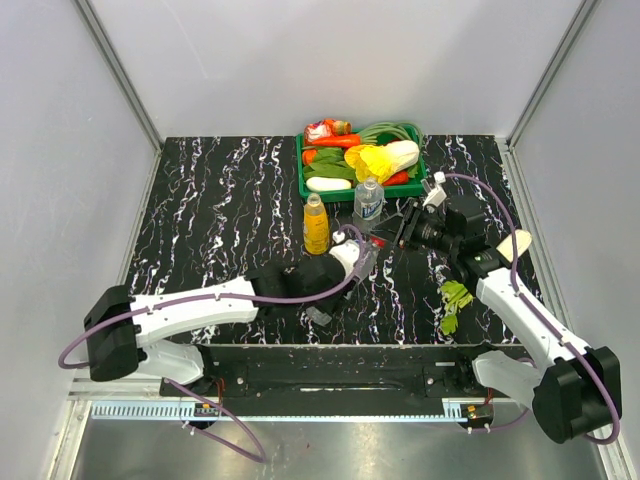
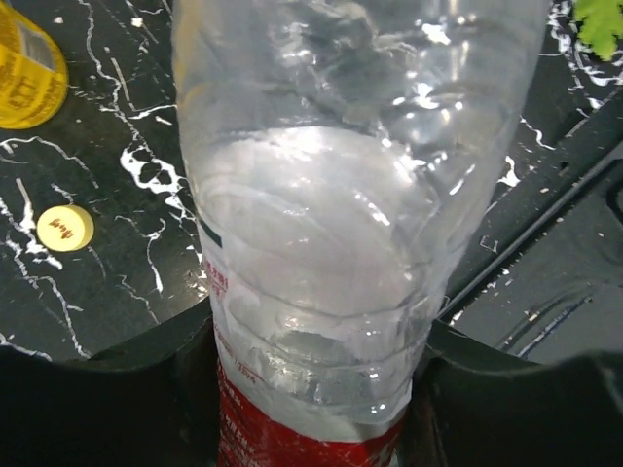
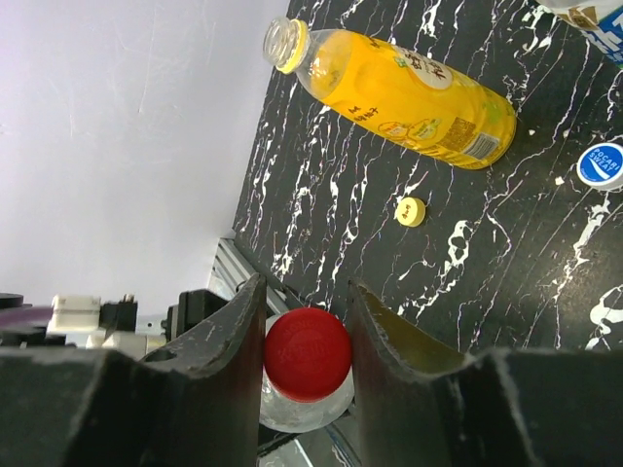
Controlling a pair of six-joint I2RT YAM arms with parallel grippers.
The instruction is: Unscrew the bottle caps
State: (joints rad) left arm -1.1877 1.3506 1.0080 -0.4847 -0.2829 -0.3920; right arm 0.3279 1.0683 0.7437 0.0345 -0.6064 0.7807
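My left gripper (image 1: 352, 258) is shut on the clear bottle with the red label (image 2: 331, 224), tilted toward the right arm. My right gripper (image 3: 307, 321) has its jaws against both sides of that bottle's red cap (image 3: 307, 353), also seen in the top view (image 1: 377, 243). The orange juice bottle (image 1: 316, 225) stands open-necked (image 3: 389, 92). The water bottle (image 1: 368, 200) stands beside it. The yellow cap (image 3: 411, 211) lies loose on the table, also in the left wrist view (image 2: 65, 228). The blue cap (image 3: 600, 165) lies loose too.
A green tray (image 1: 300, 165) of vegetables stands at the back behind the bottles. A green leafy piece (image 1: 455, 300) lies on the table by my right arm. Grey walls close in the black marbled table (image 1: 220, 220).
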